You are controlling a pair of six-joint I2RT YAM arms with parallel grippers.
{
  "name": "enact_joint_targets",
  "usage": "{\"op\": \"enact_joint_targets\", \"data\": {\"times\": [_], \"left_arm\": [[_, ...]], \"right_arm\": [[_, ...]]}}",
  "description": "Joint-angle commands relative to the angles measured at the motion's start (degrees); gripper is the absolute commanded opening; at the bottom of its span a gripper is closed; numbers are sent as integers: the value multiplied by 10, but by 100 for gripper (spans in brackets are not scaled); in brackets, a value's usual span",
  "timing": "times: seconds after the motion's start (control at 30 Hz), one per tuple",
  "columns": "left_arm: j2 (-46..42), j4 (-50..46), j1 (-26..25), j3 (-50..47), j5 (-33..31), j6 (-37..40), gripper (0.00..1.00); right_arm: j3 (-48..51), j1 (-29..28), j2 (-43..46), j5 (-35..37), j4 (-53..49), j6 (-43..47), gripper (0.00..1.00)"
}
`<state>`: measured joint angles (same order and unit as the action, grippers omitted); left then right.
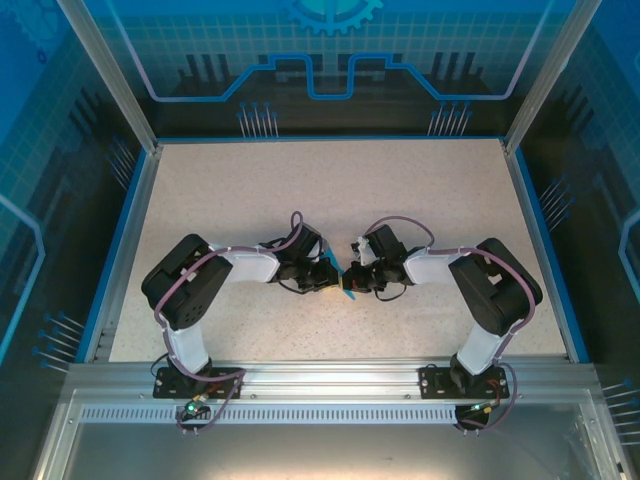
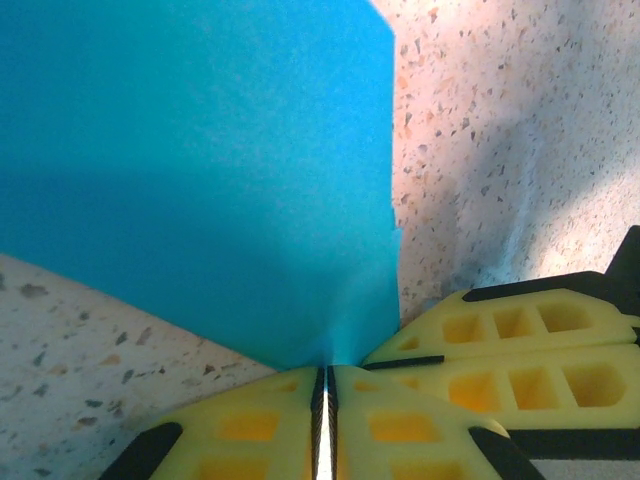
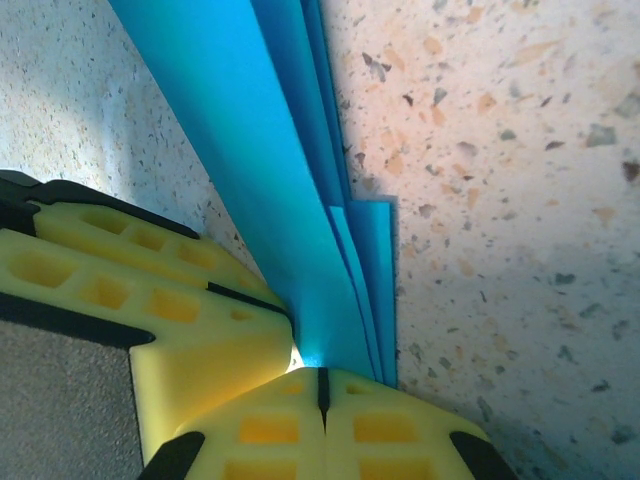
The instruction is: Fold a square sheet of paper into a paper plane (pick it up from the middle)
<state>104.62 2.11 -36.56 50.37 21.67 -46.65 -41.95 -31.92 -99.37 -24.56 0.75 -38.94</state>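
The square sheet of paper [image 1: 347,291] is teal and folded into several stacked layers [image 3: 300,190]; whether it has a plane's dart shape I cannot tell. It stands on edge between both grippers at the table's middle. My left gripper [image 1: 335,279] comes from the left, its yellow jaws [image 2: 326,385] slightly open at the paper's lower corner [image 2: 200,180]. My right gripper [image 1: 357,280] comes from the right, shut [image 3: 322,385] on the layered edge. Each wrist view also catches the other gripper's fingers [image 2: 510,345] [image 3: 150,290], touching tip to tip.
The speckled tabletop [image 1: 330,190] stretches wide behind and to both sides of the grippers. A blue rim and metal posts [image 1: 140,160] bound it. Both arm bases [image 1: 195,380] sit at the near edge.
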Motion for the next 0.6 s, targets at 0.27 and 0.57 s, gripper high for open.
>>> {"op": "enact_joint_targets", "data": {"times": [0.27, 0.57], "left_arm": [[-5, 46, -4, 6, -16, -13, 7], [-30, 49, -4, -5, -29, -11, 5]], "right_arm": [[40, -7, -63, 70, -105, 4, 0], [42, -7, -66, 70, -102, 4, 0]]}}
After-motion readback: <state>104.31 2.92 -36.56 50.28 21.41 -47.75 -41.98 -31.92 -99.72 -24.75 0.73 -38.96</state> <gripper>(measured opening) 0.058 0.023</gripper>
